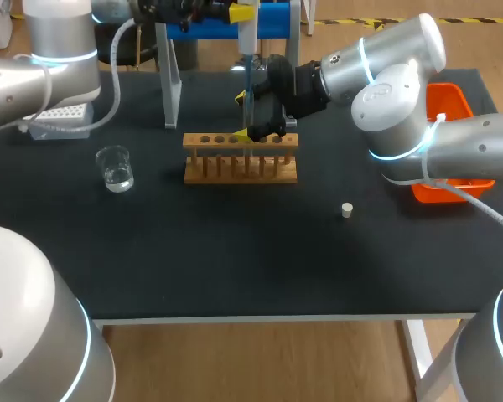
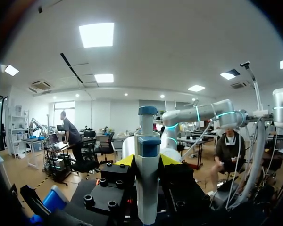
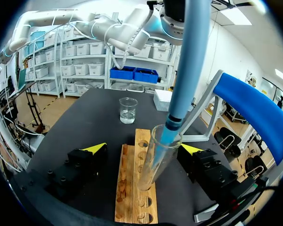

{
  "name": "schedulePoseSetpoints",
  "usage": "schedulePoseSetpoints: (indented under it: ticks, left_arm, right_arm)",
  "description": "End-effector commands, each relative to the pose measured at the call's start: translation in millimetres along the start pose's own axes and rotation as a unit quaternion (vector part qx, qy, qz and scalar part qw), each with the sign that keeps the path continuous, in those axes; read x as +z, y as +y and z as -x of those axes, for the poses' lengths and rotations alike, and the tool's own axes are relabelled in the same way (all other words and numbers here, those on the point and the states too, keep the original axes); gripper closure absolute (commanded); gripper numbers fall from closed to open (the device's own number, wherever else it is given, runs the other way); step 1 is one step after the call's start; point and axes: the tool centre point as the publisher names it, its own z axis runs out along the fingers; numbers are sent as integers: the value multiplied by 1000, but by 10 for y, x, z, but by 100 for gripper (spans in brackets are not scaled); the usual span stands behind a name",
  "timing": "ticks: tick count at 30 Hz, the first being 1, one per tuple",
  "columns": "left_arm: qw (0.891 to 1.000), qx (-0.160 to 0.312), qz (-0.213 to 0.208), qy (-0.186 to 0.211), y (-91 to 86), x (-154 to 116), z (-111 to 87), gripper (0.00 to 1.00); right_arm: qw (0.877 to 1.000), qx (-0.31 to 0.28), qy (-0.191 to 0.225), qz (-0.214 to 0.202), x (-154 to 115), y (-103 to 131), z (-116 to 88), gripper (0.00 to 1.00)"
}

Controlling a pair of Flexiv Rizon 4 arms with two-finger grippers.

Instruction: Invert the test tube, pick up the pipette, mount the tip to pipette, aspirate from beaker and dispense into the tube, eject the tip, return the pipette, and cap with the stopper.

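The table (image 1: pixel 235 268) is matt black. The rack (image 1: pixel 241 157) is bare, grained wood. The test tube (image 3: pixel 153 162) in it is clear and glossy, as is the beaker (image 1: pixel 116 167) at the rack's nine o'clock. The pipette (image 2: pixel 147 188) is smooth blue-and-white plastic. The stopper (image 1: pixel 347 209), at the rack's four o'clock, looks pale and matt.

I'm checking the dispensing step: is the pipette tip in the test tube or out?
In. In the right wrist view the pipette tip dips past the rim of the test tube, which stands in the rack.
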Motion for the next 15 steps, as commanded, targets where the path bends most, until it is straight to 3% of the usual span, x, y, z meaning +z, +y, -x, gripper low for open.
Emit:
schedulePoseSetpoints:
  ticks: [1, 15]
  left_arm:
    - [1000, -1, -1, -1, 22, -16, 1, 100]
    - [1000, -1, -4, -1, 74, -26, 9, 100]
  right_arm:
    - [1000, 0, 0, 0, -10, 0, -6, 0]
    - [1000, 0, 0, 0, -10, 0, -6, 0]
